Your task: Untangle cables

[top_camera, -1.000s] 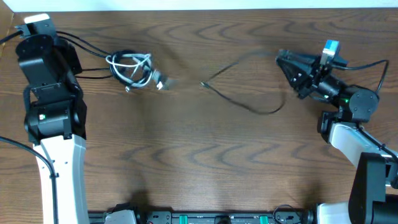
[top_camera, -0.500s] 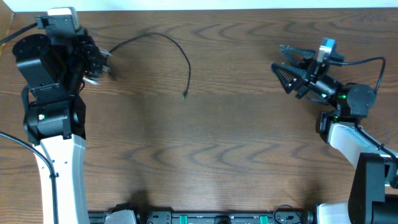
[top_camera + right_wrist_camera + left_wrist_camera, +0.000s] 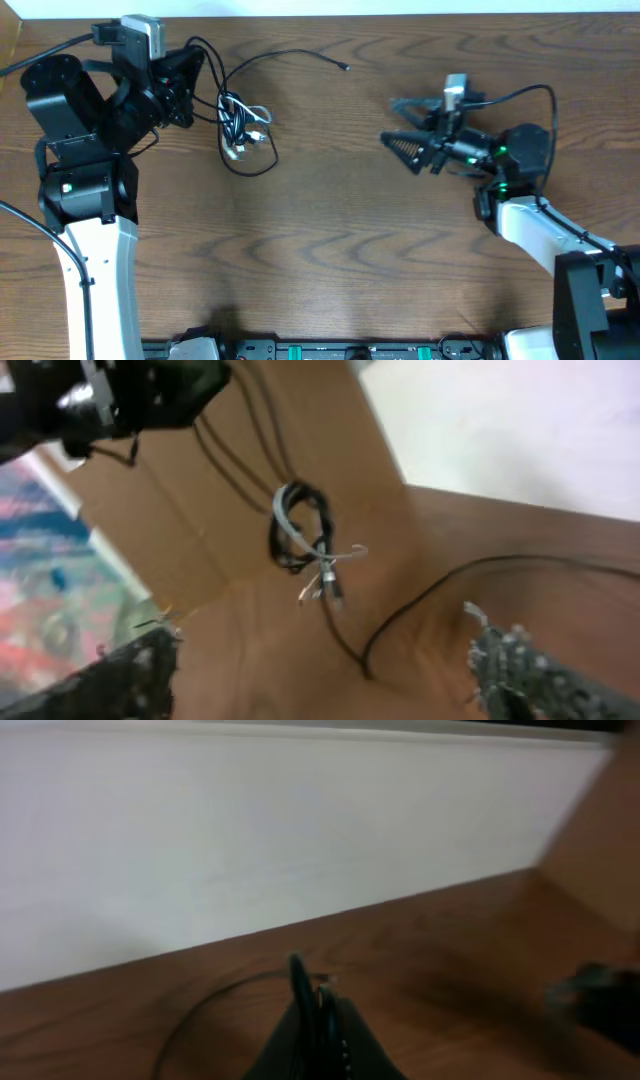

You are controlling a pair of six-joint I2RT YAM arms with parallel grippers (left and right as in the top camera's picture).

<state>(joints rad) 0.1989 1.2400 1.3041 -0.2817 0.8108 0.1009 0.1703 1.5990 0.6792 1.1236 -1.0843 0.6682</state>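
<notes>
Black cable (image 3: 310,54) is clamped in the left gripper (image 3: 192,80), whose jaws are fully closed on it. The left wrist view shows a short loop of the cord standing up between the fingers. The right gripper (image 3: 388,122) stands with its jaws spread wide and nothing between them. It points toward the bundle from well apart.

**Location of the cables**
- The white cable (image 3: 247,120) is wound together with loops of the black one in a bundle (image 3: 240,128) just beside the left gripper.
- The bundle hangs clear of the table.
- One free black end runs out toward the far edge of the table.

**Hazards**
1. Knot tightening: pulling from the left side alone would likely draw the loops closer instead of freeing them.
2. Double grip: if the right gripper closes on the bundle itself, it may catch both cords at once, so that they cannot be separated.
3. Slip: the cord is thin and may slide through the closed fingers under tension.
4. Snagging: the arm's own wires (image 3: 205,50) lie close to the bundle, and a loop could catch on them.

**Markings**
No brand, label or writing is legible in any view.
</notes>
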